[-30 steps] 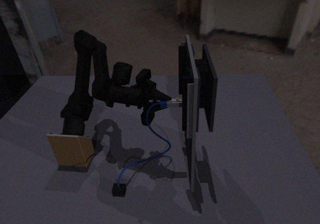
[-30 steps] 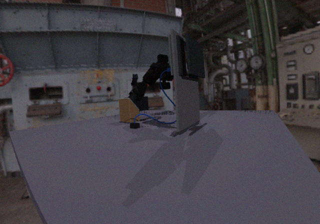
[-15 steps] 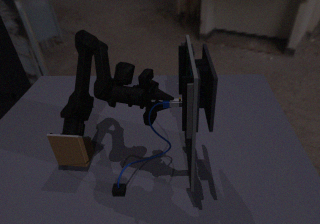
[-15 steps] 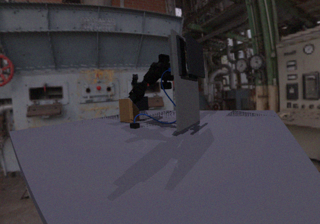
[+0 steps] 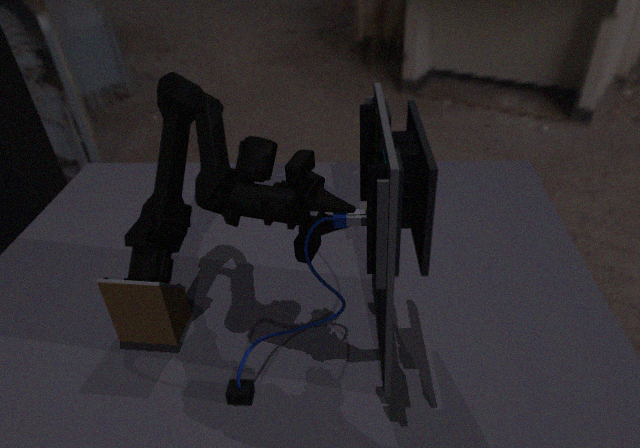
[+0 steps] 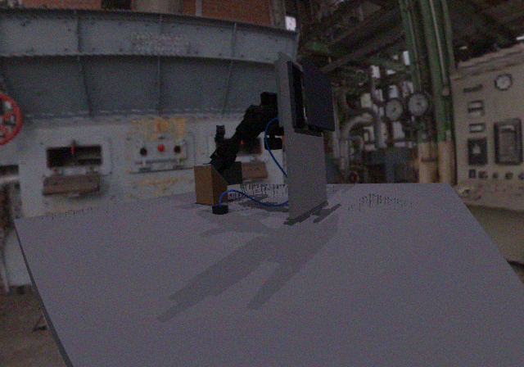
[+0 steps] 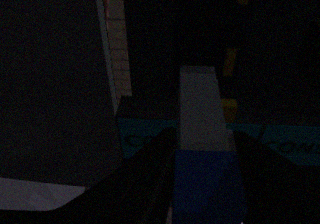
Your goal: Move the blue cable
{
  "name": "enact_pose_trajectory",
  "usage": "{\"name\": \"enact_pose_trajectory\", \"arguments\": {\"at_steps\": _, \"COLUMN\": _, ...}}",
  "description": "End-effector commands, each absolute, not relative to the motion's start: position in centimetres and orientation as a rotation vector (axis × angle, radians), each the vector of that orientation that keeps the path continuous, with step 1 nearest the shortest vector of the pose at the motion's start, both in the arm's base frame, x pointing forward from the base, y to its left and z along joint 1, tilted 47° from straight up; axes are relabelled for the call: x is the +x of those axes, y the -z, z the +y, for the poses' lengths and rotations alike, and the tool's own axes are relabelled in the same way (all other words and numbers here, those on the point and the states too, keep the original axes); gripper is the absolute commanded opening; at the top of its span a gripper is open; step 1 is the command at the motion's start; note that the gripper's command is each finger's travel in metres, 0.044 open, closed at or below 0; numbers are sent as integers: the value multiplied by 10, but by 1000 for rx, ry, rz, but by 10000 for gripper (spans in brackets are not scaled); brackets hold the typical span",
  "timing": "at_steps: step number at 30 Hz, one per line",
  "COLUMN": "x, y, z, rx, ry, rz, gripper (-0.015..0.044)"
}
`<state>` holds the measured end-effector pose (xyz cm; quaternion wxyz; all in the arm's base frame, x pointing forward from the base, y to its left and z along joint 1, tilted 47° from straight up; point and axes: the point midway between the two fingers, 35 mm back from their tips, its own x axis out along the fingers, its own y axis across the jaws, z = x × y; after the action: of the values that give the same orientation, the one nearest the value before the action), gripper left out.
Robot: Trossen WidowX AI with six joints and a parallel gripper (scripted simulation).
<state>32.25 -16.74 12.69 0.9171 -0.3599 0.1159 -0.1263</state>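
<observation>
- Table [image 5: 491,329] [image 6: 338,304]: flat, grey, shadows across it.
- Orange-faced block [image 5: 139,314] [image 6: 205,185]: stands on the table.
- Small black block [image 5: 240,393] [image 6: 219,210]: on the table, near the orange-faced one.
- Grey upright panel [image 5: 383,236] [image 6: 306,172]: stands on the table.
</observation>
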Motion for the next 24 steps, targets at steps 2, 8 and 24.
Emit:
{"name": "enact_pose_trajectory", "arguments": {"at_steps": 2, "x": 326, "y": -128, "z": -169, "rx": -736, "ry": 267, "rz": 237, "gripper": 0}}
{"name": "enact_pose_trajectory", "arguments": {"at_steps": 8, "x": 329, "y": -129, "z": -169, "rx": -736, "ry": 268, "rz": 237, "gripper": 0}}
{"name": "enact_pose_trajectory", "arguments": {"at_steps": 24, "x": 337, "y": -130, "z": -170, "rx": -736, "ry": 269, "rz": 237, "gripper": 0}}
